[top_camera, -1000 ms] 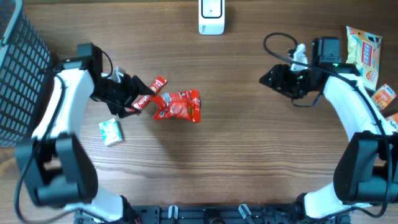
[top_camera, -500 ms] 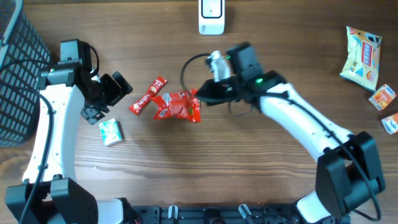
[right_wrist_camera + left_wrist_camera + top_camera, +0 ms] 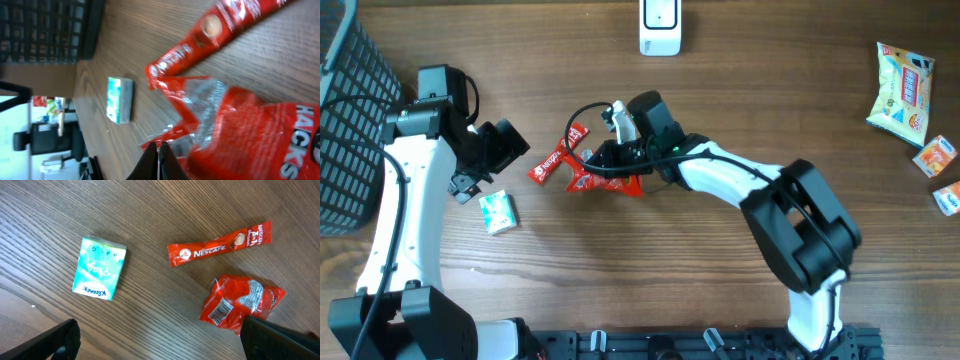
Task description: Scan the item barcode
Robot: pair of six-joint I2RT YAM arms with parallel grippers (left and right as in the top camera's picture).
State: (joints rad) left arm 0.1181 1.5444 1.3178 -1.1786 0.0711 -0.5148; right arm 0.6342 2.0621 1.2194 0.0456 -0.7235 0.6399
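Observation:
The item, a crumpled red Hacks bag (image 3: 620,181), lies mid-table; its barcode panel (image 3: 220,313) faces up in the left wrist view. My right gripper (image 3: 596,160) is shut, fingertips together low against the bag's crimped left edge (image 3: 200,107); I cannot tell if any foil is pinched. The right arm stretches across the bag from the right. My left gripper (image 3: 485,160) hangs open to the left of the bag with nothing between its fingers (image 3: 60,340). The white scanner (image 3: 659,27) stands at the table's far edge.
A red Nescafe stick (image 3: 558,155) lies just left of the bag. A green tissue pack (image 3: 497,212) sits near the left arm. A dark mesh basket (image 3: 350,120) fills the left edge. Snack packets (image 3: 902,88) lie at the far right.
My right arm swung from the far right across the table to the bag, shutting on the way. My left gripper opened wide and drew back left from the Nescafe stick.

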